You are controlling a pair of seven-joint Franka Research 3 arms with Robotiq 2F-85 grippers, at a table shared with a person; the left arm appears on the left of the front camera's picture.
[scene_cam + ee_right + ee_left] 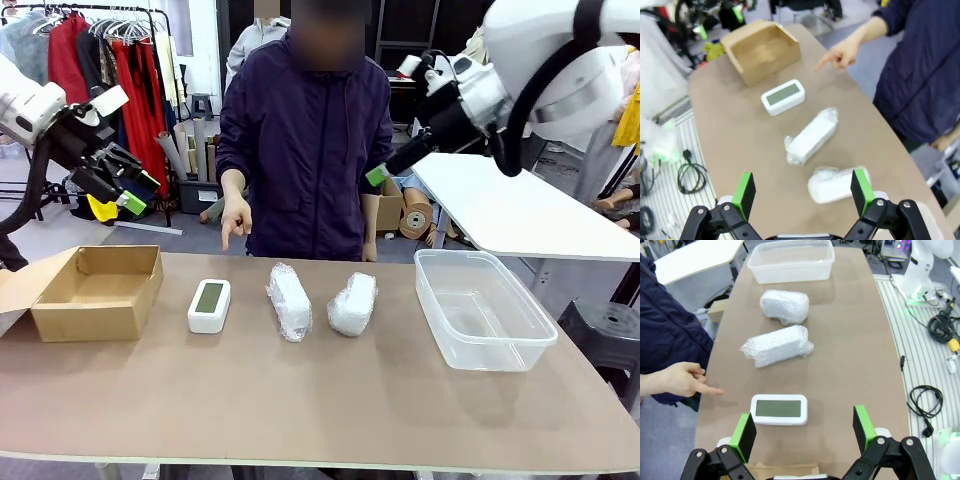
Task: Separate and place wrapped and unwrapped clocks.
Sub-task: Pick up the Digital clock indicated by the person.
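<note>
Three clocks in a spaced row on the table (300, 410).
Cardboard box (95, 322) left of the bare digital clock (209, 305); right of it, gaps between, first wrapped clock (289, 300), second wrapped clock (352, 303), clear tub (440, 320). Left gripper (804, 420) and right gripper (802, 177) hang above, fingers apart.

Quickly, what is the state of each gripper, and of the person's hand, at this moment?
Left gripper: open, holding nothing.
Right gripper: open, holding nothing.
Person's hand: empty, index finger pointing downward.

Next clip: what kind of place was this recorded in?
Likely a robot test workspace inside a garment workshop or storeroom: a loaded clothes rack behind the person, cardboard tubes leaning nearby, and loose cables lying beside the table.
</note>
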